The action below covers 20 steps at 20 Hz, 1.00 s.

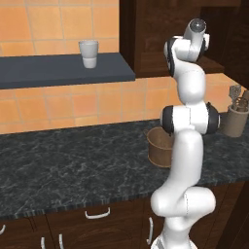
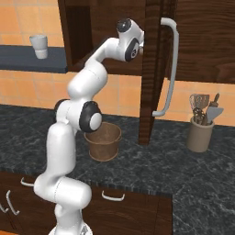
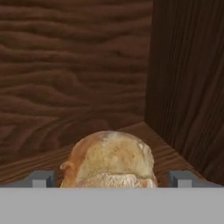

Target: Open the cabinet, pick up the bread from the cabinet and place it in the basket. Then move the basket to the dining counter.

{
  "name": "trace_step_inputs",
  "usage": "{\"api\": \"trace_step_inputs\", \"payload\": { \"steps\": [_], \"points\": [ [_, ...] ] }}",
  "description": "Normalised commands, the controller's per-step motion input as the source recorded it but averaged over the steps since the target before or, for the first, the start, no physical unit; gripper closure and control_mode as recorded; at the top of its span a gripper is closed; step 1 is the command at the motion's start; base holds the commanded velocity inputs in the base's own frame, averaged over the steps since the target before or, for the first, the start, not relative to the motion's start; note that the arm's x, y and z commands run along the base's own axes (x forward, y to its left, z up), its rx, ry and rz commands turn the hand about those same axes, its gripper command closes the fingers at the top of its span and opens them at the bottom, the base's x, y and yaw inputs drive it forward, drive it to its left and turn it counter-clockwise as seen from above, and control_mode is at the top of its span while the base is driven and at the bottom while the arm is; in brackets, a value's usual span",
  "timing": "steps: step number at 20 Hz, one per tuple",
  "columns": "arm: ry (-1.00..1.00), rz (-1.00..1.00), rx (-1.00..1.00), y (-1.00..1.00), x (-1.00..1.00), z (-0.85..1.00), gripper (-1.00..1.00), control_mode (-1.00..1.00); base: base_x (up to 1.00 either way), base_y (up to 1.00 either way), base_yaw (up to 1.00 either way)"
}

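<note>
Bread [image 3: 109,159] between wide-spread tool [image 3: 111,178] tips, seemingly untouched

The arm [image 2: 87,114] reaches into the open cabinet [image 2: 153,69] (basket [image 2: 103,141] below it).

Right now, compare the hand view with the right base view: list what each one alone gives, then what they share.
Hand view alone: the bread, a crusty golden loaf on the cabinet's wooden shelf, sitting between the two fingertips of the open gripper.

Right base view alone: the open cabinet door with its long silver handle, the basket on the black worktop, the utensil holder, and a white cup on the grey shelf.

Both: the dark wood cabinet interior.
</note>
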Motion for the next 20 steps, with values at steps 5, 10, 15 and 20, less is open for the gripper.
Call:
{"api": "trace_step_inputs", "payload": {
  "steps": [5, 10, 15, 20],
  "points": [
    [0.0, 0.0, 0.0, -0.12, 0.11, -0.01, 1.0, -1.0, 0.0, 0.0, 0.0],
    [0.0, 0.0, 0.01, 0.0, -0.05, -0.04, 1.0, -1.0, 0.0, 0.0, 0.0],
    [-0.01, 0.0, 0.0, 0.37, -0.77, -0.16, 1.0, -1.0, 0.0, 0.0, 0.0],
    [-0.07, 0.0, -0.03, 0.67, -1.0, -0.29, 1.0, -1.0, 0.0, 0.0, 0.0]
  ]
}}
